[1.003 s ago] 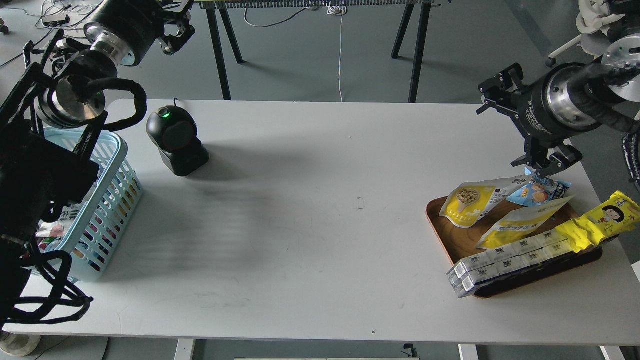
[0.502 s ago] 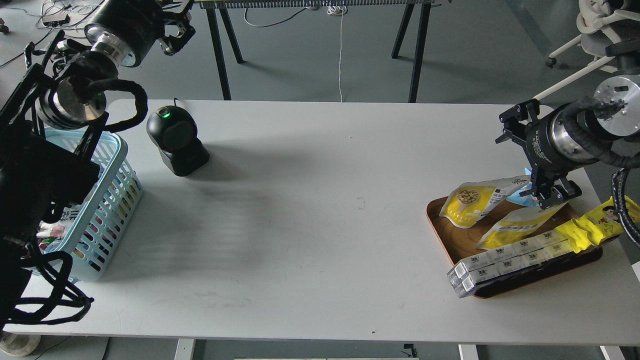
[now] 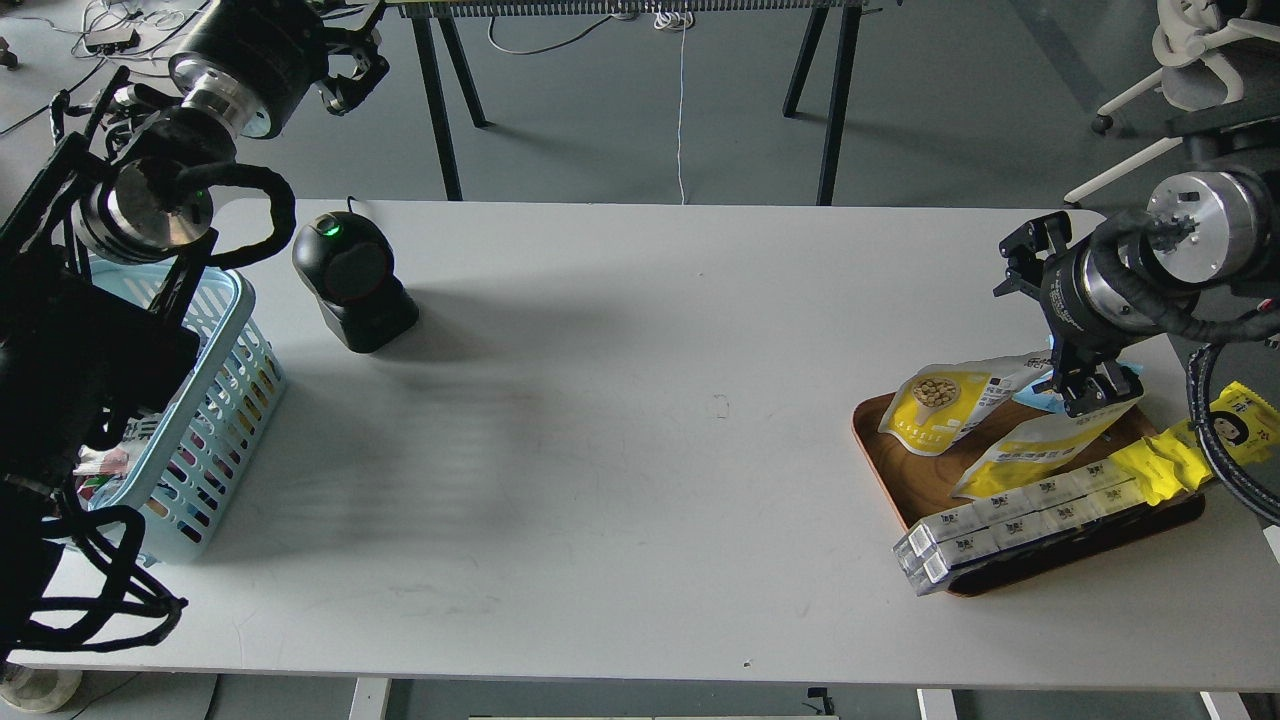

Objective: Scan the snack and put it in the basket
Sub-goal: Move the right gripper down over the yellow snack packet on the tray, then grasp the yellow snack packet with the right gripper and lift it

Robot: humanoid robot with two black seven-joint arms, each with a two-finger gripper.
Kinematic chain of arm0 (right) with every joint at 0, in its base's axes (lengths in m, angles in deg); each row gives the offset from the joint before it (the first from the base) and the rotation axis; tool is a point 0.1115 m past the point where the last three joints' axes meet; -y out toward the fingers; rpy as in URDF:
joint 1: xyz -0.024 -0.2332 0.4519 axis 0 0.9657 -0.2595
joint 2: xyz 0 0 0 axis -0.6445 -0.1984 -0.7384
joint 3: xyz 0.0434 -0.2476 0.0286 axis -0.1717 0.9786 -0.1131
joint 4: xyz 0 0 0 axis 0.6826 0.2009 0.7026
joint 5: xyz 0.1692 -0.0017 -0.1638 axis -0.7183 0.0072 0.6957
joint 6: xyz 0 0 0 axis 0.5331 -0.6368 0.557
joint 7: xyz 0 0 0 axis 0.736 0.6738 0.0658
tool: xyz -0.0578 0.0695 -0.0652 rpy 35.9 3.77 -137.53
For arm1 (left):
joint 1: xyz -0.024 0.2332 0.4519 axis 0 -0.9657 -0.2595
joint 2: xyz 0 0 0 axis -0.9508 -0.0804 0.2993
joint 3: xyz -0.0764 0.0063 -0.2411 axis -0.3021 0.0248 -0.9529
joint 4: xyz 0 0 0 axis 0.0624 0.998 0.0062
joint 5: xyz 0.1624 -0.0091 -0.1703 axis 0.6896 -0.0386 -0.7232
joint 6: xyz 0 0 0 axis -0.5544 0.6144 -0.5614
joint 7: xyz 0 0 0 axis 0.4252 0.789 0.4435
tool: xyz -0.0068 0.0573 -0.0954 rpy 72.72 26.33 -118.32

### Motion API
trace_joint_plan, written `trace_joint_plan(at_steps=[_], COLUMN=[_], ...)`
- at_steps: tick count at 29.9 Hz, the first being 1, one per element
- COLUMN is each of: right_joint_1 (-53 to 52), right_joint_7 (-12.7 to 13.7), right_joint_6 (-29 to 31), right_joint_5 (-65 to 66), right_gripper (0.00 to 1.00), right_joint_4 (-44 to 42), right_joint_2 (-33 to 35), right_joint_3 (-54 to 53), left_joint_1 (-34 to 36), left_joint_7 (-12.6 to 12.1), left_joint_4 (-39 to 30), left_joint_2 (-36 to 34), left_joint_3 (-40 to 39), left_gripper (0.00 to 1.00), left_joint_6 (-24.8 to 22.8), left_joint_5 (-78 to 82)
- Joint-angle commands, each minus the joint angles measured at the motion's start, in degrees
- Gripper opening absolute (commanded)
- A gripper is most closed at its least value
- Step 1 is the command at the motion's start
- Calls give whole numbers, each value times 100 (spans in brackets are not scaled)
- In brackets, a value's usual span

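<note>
The snack (image 3: 945, 408), a yellow and white pouch with a round picture of beige balls, lies at the back left of a brown wooden tray (image 3: 905, 480). My right gripper (image 3: 1090, 392) points down just to the right of the pouch's white end, over a small blue packet (image 3: 1048, 402) that it mostly hides. Its fingers are dark and wide apart, open. The light blue basket (image 3: 225, 380) stands at the table's left edge, partly hidden by my left arm. My left gripper (image 3: 350, 60) is raised beyond the table's far left corner, fingers apart and empty.
A black scanner (image 3: 352, 280) with a green light stands at the back left, beside the basket. The tray also holds a second yellow pouch (image 3: 1035, 450), a long yellow wrapper with a cartoon girl (image 3: 1190, 450) and a row of white boxes (image 3: 1010, 525).
My right gripper has moved right and down from above the tray's back edge to the packets, and has turned. The cartoon-girl wrapper is now partly behind my arm's cable. The left arm stayed still.
</note>
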Motion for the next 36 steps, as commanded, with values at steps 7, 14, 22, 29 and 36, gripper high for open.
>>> trace_joint_plan(at_steps=[7,14,22,29,36], right_joint_1=[431,722,616,125,-544], right_joint_7=[-9,-9,-9,-9,-35], right_joint_6=[-80,-283,-283,-318,-704], right_joint_5=[283,380,380,319,-199], right_gripper=[30,0,0,0,0], right_joint_4=[-243,-331,-279,-130,-94], right_joint_2=[-256,-265,-213,95,236], right_joint_3=[-226,-445,-550,-656,-946], left_joint_1=[-9,-26,-35,-35,-35], left_joint_7=[9,9,44,52,52], left_joint_4=[0,17,52,52,61], left_joint_2=[-4,5,5,40,40], left_joint_3=[0,0,9,36,36], left_gripper=[100,100,100,100,100], left_joint_6=[-3,-3,6,15,41], left_joint_5=[-1,-1,8,8,8])
